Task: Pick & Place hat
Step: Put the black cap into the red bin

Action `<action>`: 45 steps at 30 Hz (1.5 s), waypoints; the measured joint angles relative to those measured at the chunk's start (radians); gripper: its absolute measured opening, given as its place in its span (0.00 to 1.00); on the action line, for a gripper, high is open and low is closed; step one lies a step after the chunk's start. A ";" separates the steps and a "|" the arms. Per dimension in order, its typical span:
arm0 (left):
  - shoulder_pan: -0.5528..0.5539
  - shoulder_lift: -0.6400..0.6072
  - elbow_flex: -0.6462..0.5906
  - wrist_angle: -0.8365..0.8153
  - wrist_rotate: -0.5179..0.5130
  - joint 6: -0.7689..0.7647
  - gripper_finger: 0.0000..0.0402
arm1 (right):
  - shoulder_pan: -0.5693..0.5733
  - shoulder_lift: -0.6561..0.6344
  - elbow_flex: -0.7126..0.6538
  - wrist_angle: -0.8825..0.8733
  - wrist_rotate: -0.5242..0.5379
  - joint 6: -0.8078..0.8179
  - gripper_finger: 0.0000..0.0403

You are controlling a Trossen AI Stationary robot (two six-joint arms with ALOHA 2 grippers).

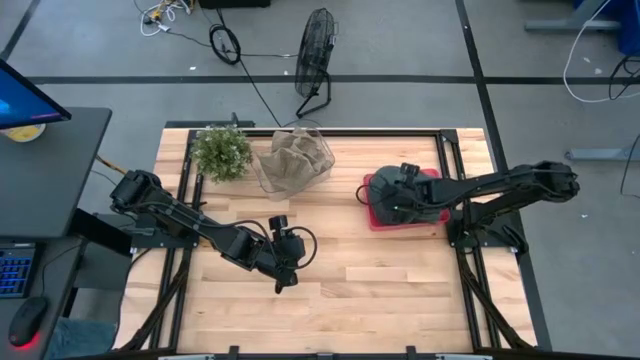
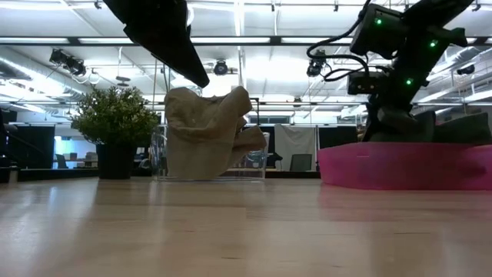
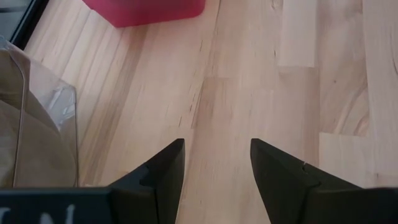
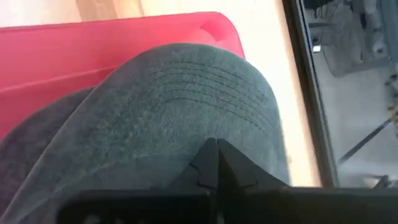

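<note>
right gripper: fingers pinched shut on nothing, just over the gray hat | hat sits in the red tray | left gripper: fingers open, holding nothing, waiting over the desk

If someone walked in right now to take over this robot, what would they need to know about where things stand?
Right gripper: shut but empty, just over the grey hat, down at the red bin on the table's right side.
Left gripper: open, empty, waiting over bare wood near the table's middle.
Also on the table: a clear container with a tan cloth, and a small plant at the back.
Now: hat not gripped.
Left: whether it is still to be lifted out or was already set down cannot be told from here; check before continuing.
</note>
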 joint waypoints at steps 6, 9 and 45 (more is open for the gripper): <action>0.000 0.000 0.000 0.000 0.000 -0.001 0.47 | 0.007 -0.026 0.114 -0.133 -0.133 -0.009 0.00; 0.000 0.000 0.000 0.003 0.000 -0.001 0.47 | 0.006 -0.028 0.209 -0.230 -0.127 0.095 0.01; 0.000 0.000 0.000 0.000 0.000 -0.052 0.47 | -0.021 0.009 0.210 -0.388 -0.238 1.040 0.49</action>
